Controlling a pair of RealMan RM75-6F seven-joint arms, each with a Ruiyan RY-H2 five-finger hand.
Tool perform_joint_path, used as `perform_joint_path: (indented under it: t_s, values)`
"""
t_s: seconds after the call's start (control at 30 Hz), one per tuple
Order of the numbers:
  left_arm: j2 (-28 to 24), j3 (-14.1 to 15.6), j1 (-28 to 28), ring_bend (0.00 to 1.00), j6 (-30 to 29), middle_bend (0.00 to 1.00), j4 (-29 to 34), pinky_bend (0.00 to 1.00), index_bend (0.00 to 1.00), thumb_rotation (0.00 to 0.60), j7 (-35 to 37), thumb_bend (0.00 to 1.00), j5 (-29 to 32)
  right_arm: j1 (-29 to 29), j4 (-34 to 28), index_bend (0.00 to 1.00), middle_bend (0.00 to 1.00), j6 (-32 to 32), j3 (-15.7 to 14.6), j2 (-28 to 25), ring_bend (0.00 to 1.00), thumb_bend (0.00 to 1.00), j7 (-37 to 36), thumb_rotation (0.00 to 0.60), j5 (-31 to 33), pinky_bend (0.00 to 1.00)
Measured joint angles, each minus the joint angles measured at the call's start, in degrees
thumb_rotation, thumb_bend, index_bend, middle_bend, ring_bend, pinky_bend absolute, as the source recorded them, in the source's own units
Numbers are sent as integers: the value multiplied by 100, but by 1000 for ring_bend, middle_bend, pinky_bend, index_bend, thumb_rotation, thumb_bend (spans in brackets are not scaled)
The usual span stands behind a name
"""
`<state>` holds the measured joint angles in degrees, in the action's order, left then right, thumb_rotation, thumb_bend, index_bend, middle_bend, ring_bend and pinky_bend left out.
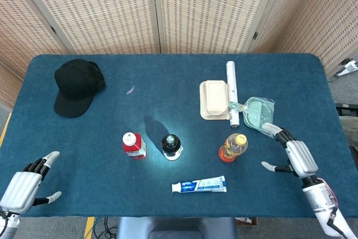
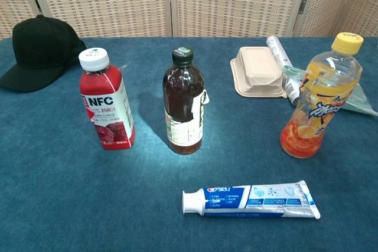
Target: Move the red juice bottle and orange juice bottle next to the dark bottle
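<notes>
Landmark: dark bottle (image 1: 171,146), upright on the blue table (image 1: 168,82).

Left hand (image 1: 23,186): far left of the dark bottle, at the table's near-left corner; fingers spread, holding nothing.

Black cap (image 1: 77,87): left of and behind the dark bottle, well apart.

Red juice bottle (image 1: 133,145): upright, just left of the dark bottle, not touching.

Toothpaste tube (image 1: 199,184): lying flat, in front of the dark bottle and slightly right.

Beige lidded box (image 1: 214,99): right of and behind the dark bottle.

Orange juice bottle (image 1: 233,147): upright, right of the dark bottle, clearly apart.

Right hand (image 1: 295,157): right of the orange juice bottle, not touching it; fingers apart, empty.
</notes>
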<state>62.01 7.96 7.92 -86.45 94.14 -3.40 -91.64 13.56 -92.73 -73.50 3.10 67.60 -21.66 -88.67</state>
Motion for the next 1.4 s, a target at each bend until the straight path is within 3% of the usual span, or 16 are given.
perform_joint_path:
  t_s: [0.3,1.0,1.13,1.4]
  values:
    - [77,-241,-142,188,-302,159,-276,299,153,600,476,23,-117,327,433,176,171,224,4,419,109,82,-470,600,-177,320]
    - [70,-369,-276,188,-220,175,-288,298,162,600,507,23,-137,856,807,176,206,550,5,887,126,82,-787,600,-236,321]
    - [64,-391,-285,188,-181,175,-288,298,162,600,531,24,-116,903,892,180,236,567,4,977,165,82,-852,600,-208,322]
    - [61,-430,-306,188,-134,177,-283,299,163,600,538,24,-100,959,1206,304,378,482,55,1287,328,143,-1062,600,-157,395]
